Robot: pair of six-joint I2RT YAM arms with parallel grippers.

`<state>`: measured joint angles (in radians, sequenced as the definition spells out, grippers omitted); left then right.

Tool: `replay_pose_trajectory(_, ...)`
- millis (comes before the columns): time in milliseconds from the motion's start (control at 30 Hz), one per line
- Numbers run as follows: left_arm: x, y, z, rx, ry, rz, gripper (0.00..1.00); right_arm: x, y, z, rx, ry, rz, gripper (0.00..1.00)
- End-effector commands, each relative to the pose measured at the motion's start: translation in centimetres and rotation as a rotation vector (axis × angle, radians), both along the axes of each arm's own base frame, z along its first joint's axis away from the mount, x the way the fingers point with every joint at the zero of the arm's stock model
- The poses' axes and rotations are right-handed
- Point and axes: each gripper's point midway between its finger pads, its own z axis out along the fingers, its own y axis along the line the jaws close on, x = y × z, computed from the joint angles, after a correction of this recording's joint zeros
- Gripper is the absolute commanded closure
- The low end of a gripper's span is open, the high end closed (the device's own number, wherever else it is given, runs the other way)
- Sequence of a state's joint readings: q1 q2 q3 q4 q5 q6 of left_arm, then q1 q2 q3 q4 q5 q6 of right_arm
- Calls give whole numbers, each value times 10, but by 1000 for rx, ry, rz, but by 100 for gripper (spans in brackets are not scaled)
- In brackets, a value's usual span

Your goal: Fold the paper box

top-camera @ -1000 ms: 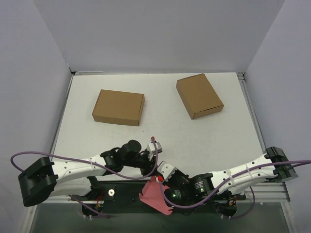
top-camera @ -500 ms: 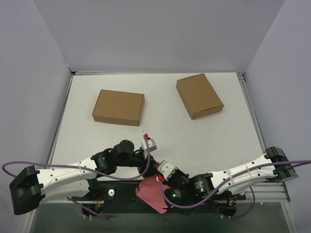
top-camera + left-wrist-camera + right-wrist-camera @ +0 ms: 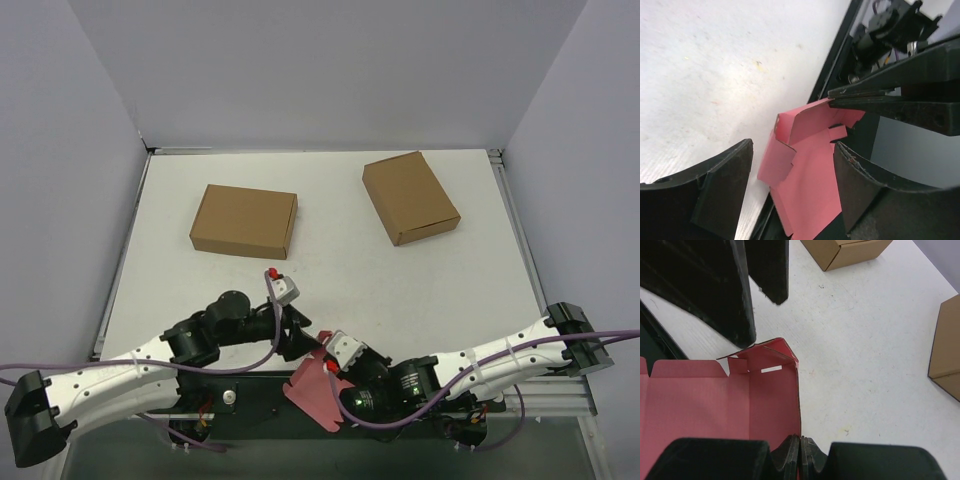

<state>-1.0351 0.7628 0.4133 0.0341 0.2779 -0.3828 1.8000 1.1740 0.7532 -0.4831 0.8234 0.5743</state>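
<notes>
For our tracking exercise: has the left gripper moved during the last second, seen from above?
Yes. The left gripper has shifted left and slightly up the table, toward the left-hand brown box, which stayed put.

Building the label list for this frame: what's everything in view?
paper box: 1, pink, part-folded sheet, at the table's near edge
cardboard boxes: 2, brown, closed, far half of the table; one left, one right
table: 1, white
walls: grey, on three sides of the table
cables: 2, purple, one along each arm
arms: 2, white with black joints, near edge; left, right
left fingers: 2, black, open, either side of the pink sheet
right fingers: 2, black, shut on the sheet's edge
</notes>
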Motion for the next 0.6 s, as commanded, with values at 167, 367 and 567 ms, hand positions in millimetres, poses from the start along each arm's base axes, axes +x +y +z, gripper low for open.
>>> replay_pose_trajectory(167,53,46,-23,-18,36,358,21,16,-15,8,-91,-128,-50,100)
replay_pose_trajectory(367,81,45,-50,20,51,386,23,28,-18,7,-180,-176,-79,100)
replay_pose_trajectory(567,96,26,-58,2,6,304,27,40,-18,-5,-228,-142,-53,100)
